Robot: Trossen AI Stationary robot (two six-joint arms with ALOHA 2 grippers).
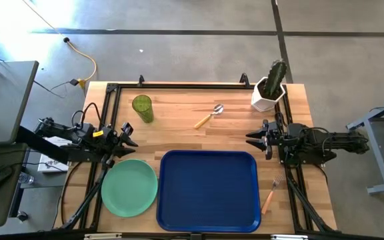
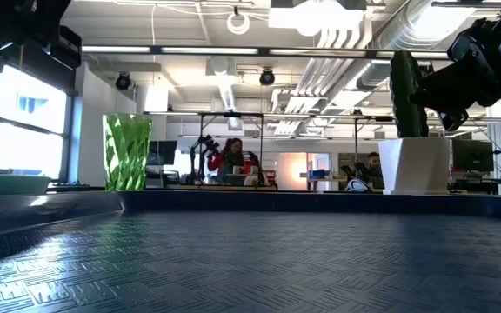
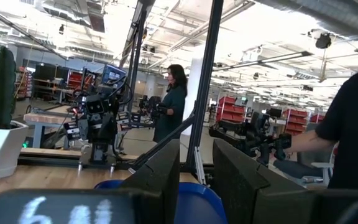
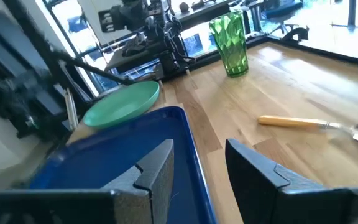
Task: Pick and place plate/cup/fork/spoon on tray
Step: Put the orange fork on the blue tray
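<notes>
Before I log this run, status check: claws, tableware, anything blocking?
Left claw open, hovering above plate. Right claw open, empty, above tray edge. Cup, spoon, fork on table. Tray empty, nothing blocking.

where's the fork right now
In the high view the fork lies on the bare table just right of the tray, near its front corner, below the right hand.

Bright daylight, window glare, soft wrist-view blur
</notes>
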